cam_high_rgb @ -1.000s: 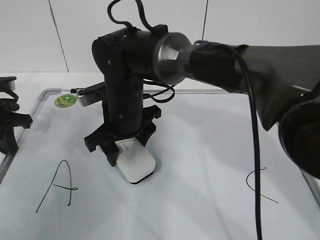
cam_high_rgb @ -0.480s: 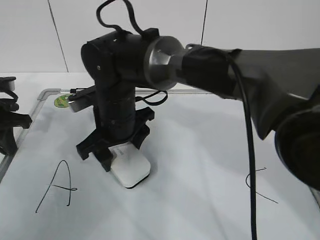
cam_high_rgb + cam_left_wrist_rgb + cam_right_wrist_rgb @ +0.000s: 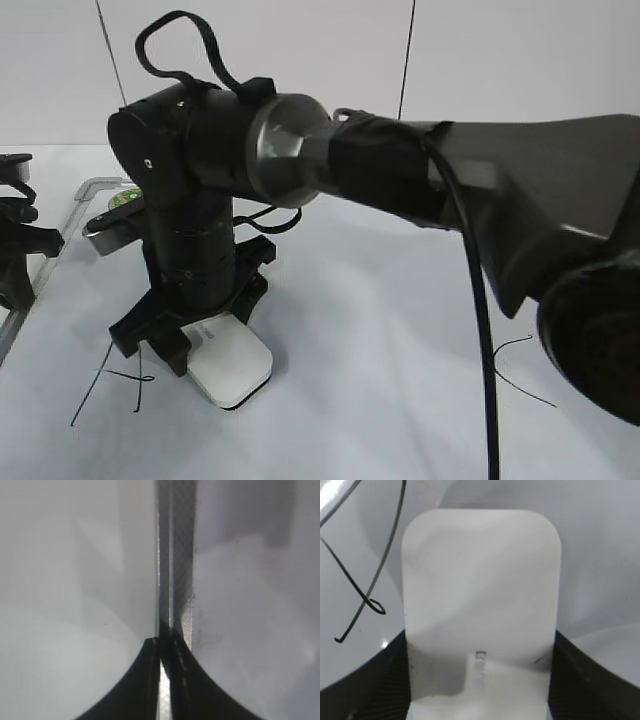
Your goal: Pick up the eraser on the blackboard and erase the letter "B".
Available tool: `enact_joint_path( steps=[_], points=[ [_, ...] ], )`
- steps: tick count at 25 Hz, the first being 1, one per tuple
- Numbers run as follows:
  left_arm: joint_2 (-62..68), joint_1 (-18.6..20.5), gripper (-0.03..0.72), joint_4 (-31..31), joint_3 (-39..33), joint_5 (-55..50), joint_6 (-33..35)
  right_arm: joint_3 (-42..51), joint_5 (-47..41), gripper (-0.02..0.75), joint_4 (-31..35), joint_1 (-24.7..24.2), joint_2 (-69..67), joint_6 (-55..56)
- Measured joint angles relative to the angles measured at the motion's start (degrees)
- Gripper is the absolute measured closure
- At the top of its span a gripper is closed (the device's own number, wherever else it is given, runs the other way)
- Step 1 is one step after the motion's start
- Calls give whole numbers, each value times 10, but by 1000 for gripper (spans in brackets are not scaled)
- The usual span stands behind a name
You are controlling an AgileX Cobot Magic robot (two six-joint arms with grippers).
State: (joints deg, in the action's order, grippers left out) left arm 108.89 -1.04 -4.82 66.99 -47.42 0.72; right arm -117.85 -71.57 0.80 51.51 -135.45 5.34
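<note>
- Risk: eraser (image 3: 232,364) sits flat on blackboard (image 3: 380,300), just beside the "A" (image 3: 110,385). A drift further left would smear that letter, not the "B".
- No "B" visible anywhere; probably wiped or hidden.
- Right gripper (image 3: 190,335) clamped on eraser's sides, jaws eraser-width apart.
- "C" (image 3: 515,370) well clear.
- Left gripper (image 3: 165,652) far-left at board frame (image 3: 175,580), fingers pressed together, empty.
</note>
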Motion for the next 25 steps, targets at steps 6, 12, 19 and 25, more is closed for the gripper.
enact_joint_path(
  steps=[6,12,19,25],
  points=[
    [0,0,672,0,0,0,0,0,1,207,25,-45,0,23],
    [0,0,672,0,0,0,0,-1,3,207,12,-115,0,41],
    [0,0,672,0,0,0,0,-1,5,207,8,-112,0,42],
    [0,0,672,0,0,0,0,-1,6,207,-8,-70,0,33]
  ],
)
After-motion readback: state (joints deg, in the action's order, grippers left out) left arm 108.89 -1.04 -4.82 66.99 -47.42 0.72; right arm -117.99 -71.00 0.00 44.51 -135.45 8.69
